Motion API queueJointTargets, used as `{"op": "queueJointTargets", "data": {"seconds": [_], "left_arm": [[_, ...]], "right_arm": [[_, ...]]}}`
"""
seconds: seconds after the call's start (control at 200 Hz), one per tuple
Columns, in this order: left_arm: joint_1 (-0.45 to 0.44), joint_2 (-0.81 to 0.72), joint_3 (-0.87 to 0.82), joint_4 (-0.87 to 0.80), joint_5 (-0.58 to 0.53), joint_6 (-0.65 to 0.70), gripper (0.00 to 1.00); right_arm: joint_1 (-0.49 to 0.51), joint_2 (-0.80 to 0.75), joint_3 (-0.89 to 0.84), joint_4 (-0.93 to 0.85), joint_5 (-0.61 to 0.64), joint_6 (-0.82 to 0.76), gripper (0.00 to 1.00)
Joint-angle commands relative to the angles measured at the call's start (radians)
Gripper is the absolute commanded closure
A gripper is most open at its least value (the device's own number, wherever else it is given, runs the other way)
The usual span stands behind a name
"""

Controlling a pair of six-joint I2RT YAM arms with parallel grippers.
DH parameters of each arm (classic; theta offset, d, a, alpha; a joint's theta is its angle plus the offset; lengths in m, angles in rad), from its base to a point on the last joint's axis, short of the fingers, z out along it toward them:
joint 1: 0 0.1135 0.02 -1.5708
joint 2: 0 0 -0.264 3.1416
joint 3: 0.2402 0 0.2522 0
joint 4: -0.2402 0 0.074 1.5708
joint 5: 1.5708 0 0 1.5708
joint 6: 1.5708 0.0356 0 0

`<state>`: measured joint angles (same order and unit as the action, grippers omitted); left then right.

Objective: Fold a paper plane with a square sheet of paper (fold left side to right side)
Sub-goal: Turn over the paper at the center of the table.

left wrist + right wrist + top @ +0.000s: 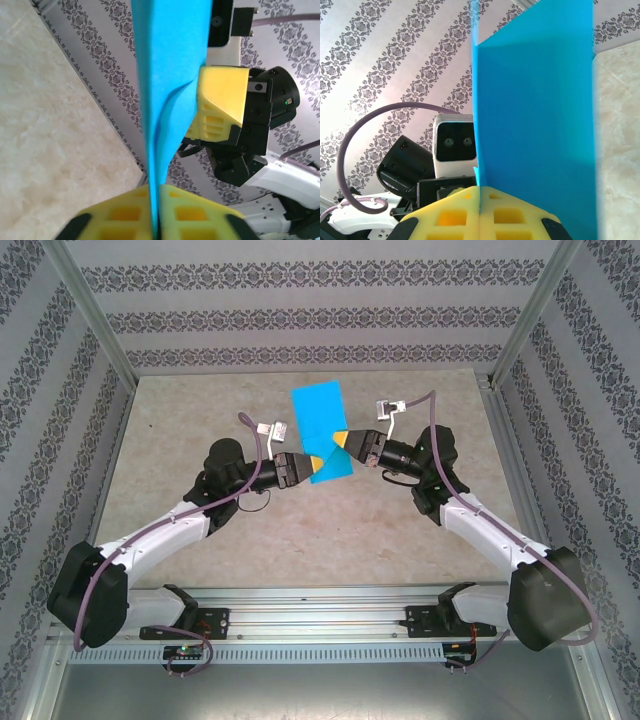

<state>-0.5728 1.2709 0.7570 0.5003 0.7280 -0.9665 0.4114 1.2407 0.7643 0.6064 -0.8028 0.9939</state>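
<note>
At frame centre, the left gripper [319, 463] and the right gripper [343, 440] are both clamped tight on opposite edges of the square sheet of paper [318, 415], over the table [200, 420].

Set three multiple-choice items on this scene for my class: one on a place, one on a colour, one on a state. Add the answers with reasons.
1. Where is the square sheet of paper?
A in a tray
B between the left gripper and the right gripper
C under a book

2. What colour are the gripper fingers?
A red
B yellow
C green

3. How is the left gripper?
A wide open
B shut on nothing
C shut on the paper

Answers:
1 B: in the top view both grippers meet at the sheet's lower part.
2 B: yellow fingers show in both wrist views.
3 C: the left wrist view shows its fingers pressed together on the blue sheet's edge.
</note>
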Motion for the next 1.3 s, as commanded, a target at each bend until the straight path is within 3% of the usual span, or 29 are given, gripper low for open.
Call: {"op": "queueJointTargets", "data": {"seconds": [0.0,0.12,0.22,0.28,0.365,0.44,0.555,0.664,0.844,1.019,1.144,1.294], "left_arm": [[-0.017,-0.010,0.040,-0.056,0.001,0.061,1.00],[-0.045,-0.023,0.085,-0.251,-0.059,0.186,1.00],[-0.086,-0.035,0.167,-0.554,-0.208,0.369,1.00],[-0.123,-0.032,0.228,-0.761,-0.388,0.472,1.00],[-0.188,-0.002,0.308,-1.010,-0.706,0.559,1.00],[-0.241,0.063,0.382,-1.187,-0.949,0.582,1.00],[-0.326,0.237,0.519,-1.449,-1.274,0.551,1.00],[-0.377,0.448,0.668,-1.671,-1.444,0.462,1.00],[-0.426,0.734,0.854,-1.874,-1.539,0.360,1.00],[-0.434,0.947,1.008,-1.928,-1.516,0.360,1.00],[-0.434,1.043,1.118,-1.893,-1.403,0.433,0.85],[-0.427,0.979,1.156,-1.779,-1.231,0.520,0.59]], "right_arm": [[-0.010,-0.008,0.007,0.011,0.001,-0.020,0.95],[-0.033,-0.050,0.016,-0.138,0.019,-0.105,0.82],[-0.080,-0.136,0.032,-0.400,0.105,-0.248,0.72],[-0.099,-0.197,0.065,-0.631,0.216,-0.376,0.66],[-0.104,-0.256,0.136,-0.977,0.506,-0.536,0.59],[-0.112,-0.277,0.173,-1.174,0.715,-0.608,0.58],[-0.140,-0.312,0.173,-1.313,0.917,-0.619,0.57],[-0.177,-0.365,0.127,-1.317,0.982,-0.602,0.56],[-0.235,-0.395,0.091,-1.317,0.949,-0.598,0.56],[-0.273,-0.376,0.062,-1.313,0.899,-0.600,0.57],[-0.294,-0.353,0.033,-1.285,0.835,-0.590,0.56],[-0.301,-0.307,0.006,-1.254,0.753,-0.582,0.55]]}}
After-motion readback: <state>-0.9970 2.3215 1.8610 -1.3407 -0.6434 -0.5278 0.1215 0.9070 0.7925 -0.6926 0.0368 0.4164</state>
